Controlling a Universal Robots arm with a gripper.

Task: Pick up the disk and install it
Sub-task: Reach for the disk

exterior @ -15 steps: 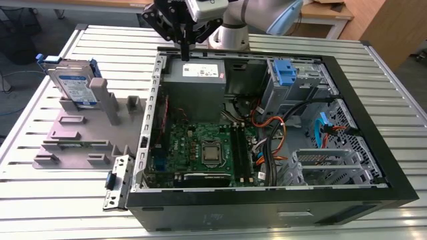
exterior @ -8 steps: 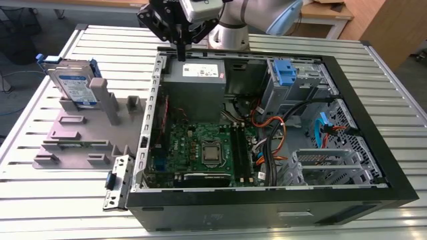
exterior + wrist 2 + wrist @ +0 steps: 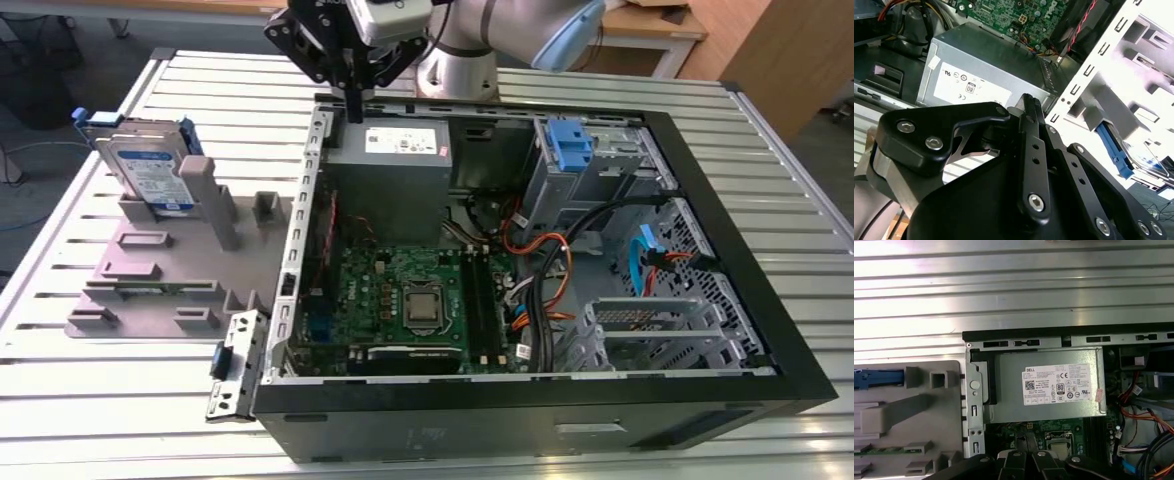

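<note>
While the gripper (image 3: 355, 110) hung over the computer case (image 3: 750, 290), claws together and empty, the disk (image 3: 150, 170) stood upright in the grey tray (image 3: 134, 270); opening wide and squaring up looked essential.

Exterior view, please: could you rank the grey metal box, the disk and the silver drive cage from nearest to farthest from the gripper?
1. The grey metal box, just beside the gripper.
2. The disk, upright in the grey tray, toward the exterior view's left.
3. The silver drive cage, low on the exterior view's right.
</note>
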